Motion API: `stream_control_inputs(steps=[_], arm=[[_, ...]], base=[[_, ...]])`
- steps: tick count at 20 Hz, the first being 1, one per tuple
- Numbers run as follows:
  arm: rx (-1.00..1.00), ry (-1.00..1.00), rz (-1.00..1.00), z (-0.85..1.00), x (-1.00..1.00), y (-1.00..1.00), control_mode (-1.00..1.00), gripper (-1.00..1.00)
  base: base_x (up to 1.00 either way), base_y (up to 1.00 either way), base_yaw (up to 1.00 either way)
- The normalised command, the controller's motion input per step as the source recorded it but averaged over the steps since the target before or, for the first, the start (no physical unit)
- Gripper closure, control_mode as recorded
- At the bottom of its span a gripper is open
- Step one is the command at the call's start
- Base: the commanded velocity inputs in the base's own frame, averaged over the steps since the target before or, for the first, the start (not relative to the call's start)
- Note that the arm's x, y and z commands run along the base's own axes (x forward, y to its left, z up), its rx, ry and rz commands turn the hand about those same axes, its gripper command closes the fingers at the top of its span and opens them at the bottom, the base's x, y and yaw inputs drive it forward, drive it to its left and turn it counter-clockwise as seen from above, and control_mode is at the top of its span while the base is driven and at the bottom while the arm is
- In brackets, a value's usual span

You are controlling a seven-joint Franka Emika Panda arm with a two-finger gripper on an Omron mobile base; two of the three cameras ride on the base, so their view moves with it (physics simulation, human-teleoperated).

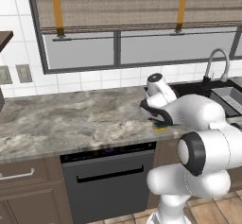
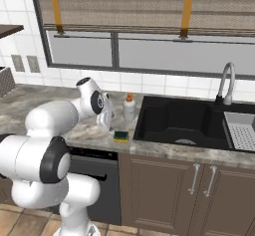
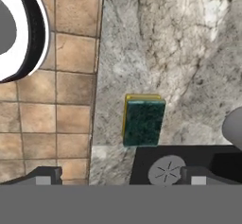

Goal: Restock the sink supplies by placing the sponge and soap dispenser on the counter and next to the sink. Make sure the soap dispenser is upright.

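The sponge [image 3: 143,121], dark green over a yellow layer, lies flat on the counter [image 1: 71,119] at its front edge, just left of the sink [image 2: 174,120]. The same sponge [image 2: 120,136] shows in the right base view, and in the left base view the sponge [image 1: 161,125] peeks out from under my arm. The soap dispenser [image 2: 130,107] stands upright behind it, beside the sink's left rim. My gripper [image 3: 122,178] hovers over the sponge, open, with nothing between its fingers. From the right base, the gripper [image 2: 106,124] hangs just left of the sponge.
An arched silver faucet [image 2: 226,83] and a grey rack [image 2: 242,130] occupy the sink's right side. A dark dishwasher front [image 1: 108,180] sits under the counter. Tiled floor [image 3: 56,100] lies past the counter edge. A woven-looking object [image 2: 5,80] stands at the far left.
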Motion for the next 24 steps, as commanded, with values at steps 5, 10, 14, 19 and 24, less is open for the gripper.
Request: stream_control_inputs(steps=[5,10,14,19,24], arm=[[0.00,-0.07,0.00,0.52,-0.70,0.00,-1.00,-1.00],[0.00,-0.04,0.00,0.58,-0.75,0.05,-1.00,-1.00],[0.03,-0.06,0.00,0.56,-0.81,0.04,-1.00,-1.00],[0.08,-0.09,0.00,0.45,-0.73,0.20,-1.00,-1.00],[0.12,-0.11,-0.01,0.20,-0.58,0.33,-1.00,-1.00]], base=[[0.00,0.00,0.00],[0.00,0.00,0.00],[0.00,0.00,0.00],[0.00,0.00,0.00],[0.00,0.00,0.00]])
